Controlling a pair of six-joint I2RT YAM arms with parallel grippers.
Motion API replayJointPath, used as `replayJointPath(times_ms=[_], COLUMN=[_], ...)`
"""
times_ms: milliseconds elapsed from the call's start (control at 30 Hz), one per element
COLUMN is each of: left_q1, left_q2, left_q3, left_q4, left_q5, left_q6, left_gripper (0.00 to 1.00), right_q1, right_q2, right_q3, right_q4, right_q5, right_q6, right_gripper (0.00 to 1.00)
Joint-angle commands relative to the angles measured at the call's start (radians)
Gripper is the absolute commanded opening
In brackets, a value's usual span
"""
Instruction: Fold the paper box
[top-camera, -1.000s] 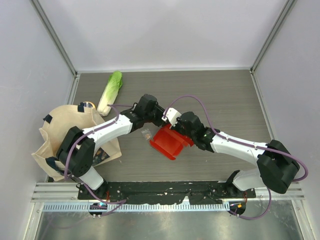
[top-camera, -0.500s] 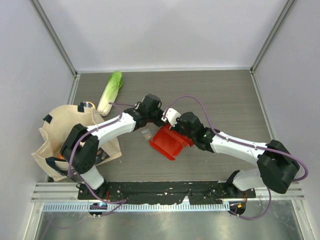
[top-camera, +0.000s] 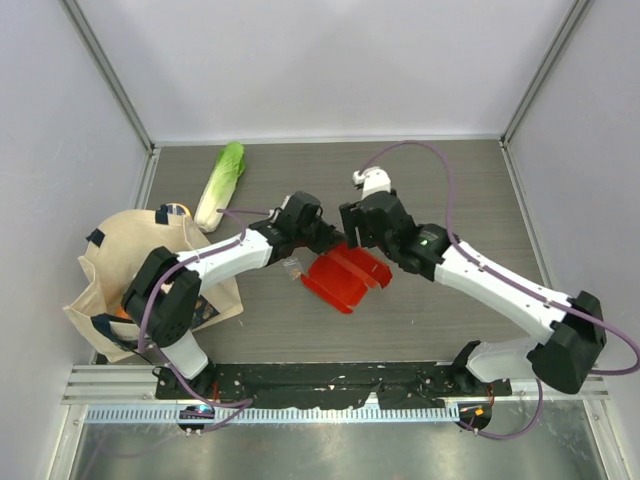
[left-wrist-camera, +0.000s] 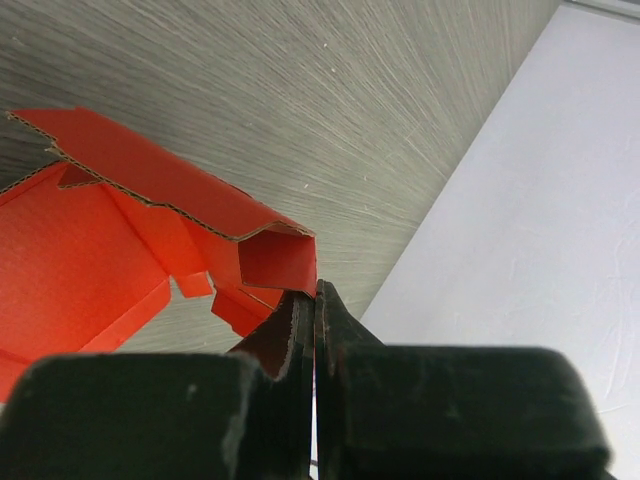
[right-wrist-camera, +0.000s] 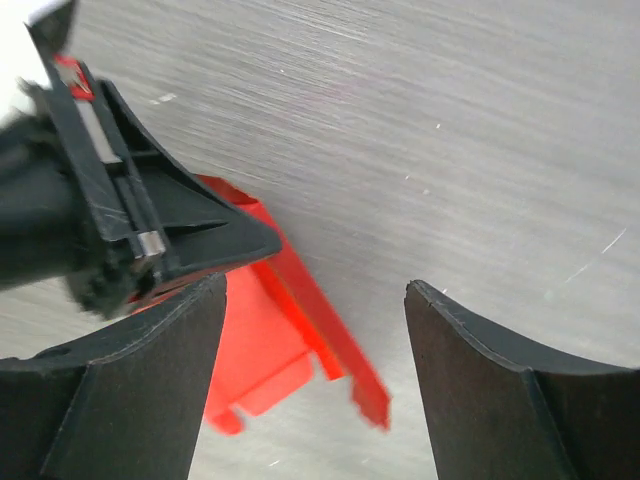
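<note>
Bright red paper box (top-camera: 345, 278) of thin corrugated card, partly folded and open on top. It sits near the middle of the grey tabletop (top-camera: 450, 200). Creased side walls rise from a flat base, with small tabs along one edge. One corner flap seems slightly lifted.

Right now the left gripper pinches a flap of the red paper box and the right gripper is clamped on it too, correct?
No. The right gripper stands open and holds nothing: the right wrist view shows its fingers spread, the paper box below them. The left gripper does pinch a flap.
</note>
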Motion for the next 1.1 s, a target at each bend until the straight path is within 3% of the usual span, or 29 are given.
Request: replayJointPath(times_ms=[0, 67, 100, 133, 267, 467, 600, 900, 967, 1067], left_q1=[-0.002, -0.002, -0.002, -0.001, -0.001, -0.002, -0.028, -0.059, -0.059, -0.061], left_q2=[0.015, 0.015, 0.012, 0.007, -0.008, 0.021, 0.035, 0.084, 0.096, 0.113], left_q3=[-0.022, -0.050, -0.059, -0.065, -0.088, -0.084, -0.079, -0.044, -0.039, -0.035], left_q4=[0.135, 0.214, 0.230, 0.247, 0.276, 0.363, 0.415, 0.504, 0.518, 0.547], left_q5=[-0.005, 0.003, 0.000, 0.000, -0.011, -0.006, -0.118, -0.206, -0.206, -0.196], left_q6=[-0.041, -0.069, -0.074, -0.065, -0.058, -0.043, 0.018, 0.037, 0.028, 0.023], left_gripper=[0.00, 0.00, 0.00, 0.00, 0.00, 0.00, 0.00, 0.00, 0.00, 0.00], right_q1=[-0.040, -0.086, -0.103, -0.118, -0.235, -0.323, -0.342, -0.404, -0.404, -0.405], right_q2=[-0.088, -0.165, -0.194, -0.234, -0.441, -0.455, -0.434, -0.266, -0.234, -0.213], right_q3=[0.095, 0.056, -0.018, -0.060, -0.264, -0.554, -0.614, -0.639, -0.616, -0.570], right_q4=[-0.304, -0.230, -0.184, -0.141, 0.019, 0.342, 0.427, 0.597, 0.590, 0.533], right_q5=[-0.095, -0.283, -0.332, -0.375, -0.409, -0.584, -0.543, -0.513, -0.501, -0.435], right_q6=[0.518, 0.660, 0.812, 0.888, 1.185, 1.476, 1.521, 1.726, 1.747, 1.744], right_gripper=[0.77, 0.76, 0.76, 0.82, 0.72, 0.70, 0.70, 0.66, 0.58, 0.57])
